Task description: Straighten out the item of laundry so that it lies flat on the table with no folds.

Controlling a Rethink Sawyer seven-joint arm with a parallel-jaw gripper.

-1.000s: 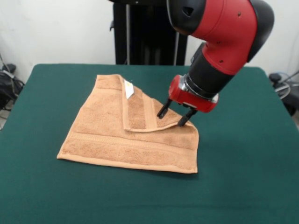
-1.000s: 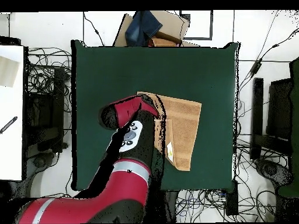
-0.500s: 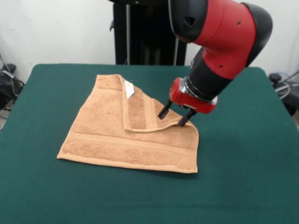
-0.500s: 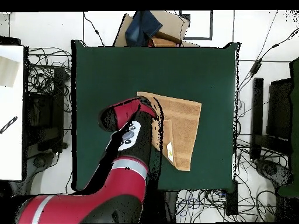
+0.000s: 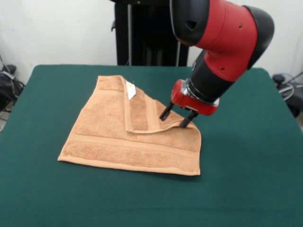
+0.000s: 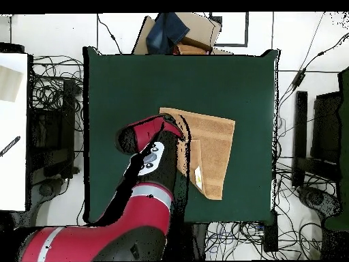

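The tan towel (image 5: 113, 137) lies on the green table (image 5: 246, 165), left of the middle. Its far right corner is folded over onto it, making a flap (image 5: 142, 116) with a white tag (image 5: 130, 90) near its top. My gripper (image 5: 175, 118) is open, tilted, with its two black fingertips (image 5: 164, 114) down at the flap's right tip, one on each side of it. In the overhead view the towel (image 6: 217, 143) lies right of the table's middle (image 6: 136, 89), and the red arm (image 6: 153, 133) covers its left edge and hides the gripper's fingers.
The black pedestal (image 5: 147, 33) stands behind the table. In the overhead view a cardboard box with blue cloth (image 6: 176, 33) sits past the table's far edge, a white bench (image 6: 13, 129) stands at the left, and cables lie on the floor around the table.
The arm's upper part has shifted very slightly; the gripper stays at the flap's tip and the towel has not moved.
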